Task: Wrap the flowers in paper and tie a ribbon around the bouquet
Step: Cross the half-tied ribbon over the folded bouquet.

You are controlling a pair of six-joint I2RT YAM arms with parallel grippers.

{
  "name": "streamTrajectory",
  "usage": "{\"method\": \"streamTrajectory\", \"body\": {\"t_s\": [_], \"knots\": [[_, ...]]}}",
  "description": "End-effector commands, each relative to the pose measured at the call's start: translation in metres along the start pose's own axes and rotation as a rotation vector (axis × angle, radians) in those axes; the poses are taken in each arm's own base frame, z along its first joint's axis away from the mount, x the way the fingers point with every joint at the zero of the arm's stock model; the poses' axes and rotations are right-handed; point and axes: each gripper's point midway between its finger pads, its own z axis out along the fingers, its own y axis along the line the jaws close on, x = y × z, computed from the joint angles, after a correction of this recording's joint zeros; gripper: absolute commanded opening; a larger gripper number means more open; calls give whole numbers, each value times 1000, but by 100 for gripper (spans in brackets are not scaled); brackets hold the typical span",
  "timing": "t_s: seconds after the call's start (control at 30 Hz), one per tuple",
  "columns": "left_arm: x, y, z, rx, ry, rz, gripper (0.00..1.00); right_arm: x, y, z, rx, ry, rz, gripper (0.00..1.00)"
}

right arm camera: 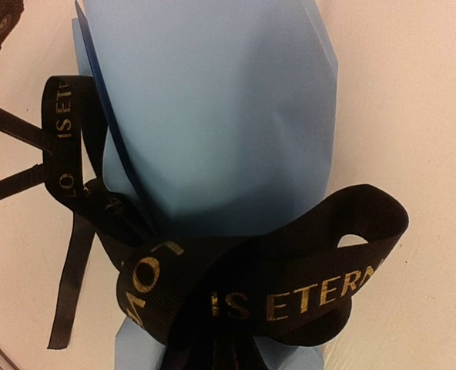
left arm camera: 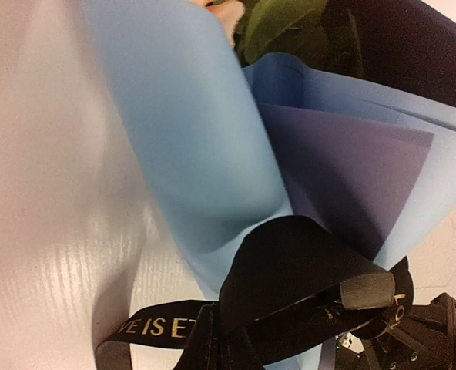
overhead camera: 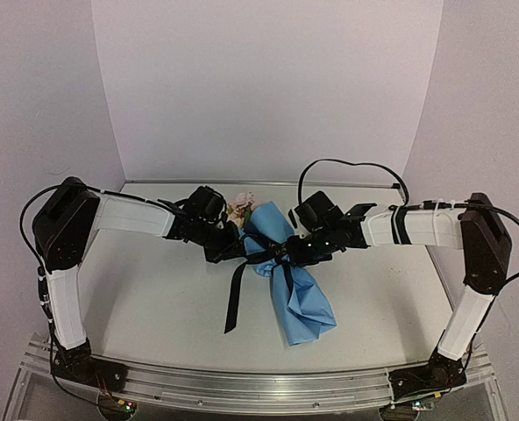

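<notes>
Top camera high behind me, looking down over whole bench (overhead camera: 154, 289). My wrist cameras press close, both seeing bouquet (right arm camera: 212, 116) at ribbon (right arm camera: 290, 293).

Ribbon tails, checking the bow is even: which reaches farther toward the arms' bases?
The left tail, lying on the table beside the paper: it trails far toward the near edge, while the other tail ends short on the blue paper.
</notes>
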Motion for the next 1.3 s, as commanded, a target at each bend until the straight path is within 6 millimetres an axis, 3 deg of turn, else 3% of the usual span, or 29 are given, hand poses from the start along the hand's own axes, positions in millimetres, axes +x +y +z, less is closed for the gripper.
{"method": "streamTrajectory", "body": {"t_s": [0.0,0.3,0.67,1.03,1.27], "knots": [[-28,-19,-30,-17,-89,100,0,-7,-1,-21,10,-46,-3,0],[-54,-10,-51,-105,-150,181,0,10,-11,-28,27,-14,-7,0],[-63,-15,-47,-119,-132,267,1,33,-34,-31,109,28,-18,0],[-48,-17,-30,-10,-79,166,25,29,-25,-35,74,30,5,0],[-37,-24,-33,34,-79,128,40,29,-24,-33,71,36,6,0]]}}
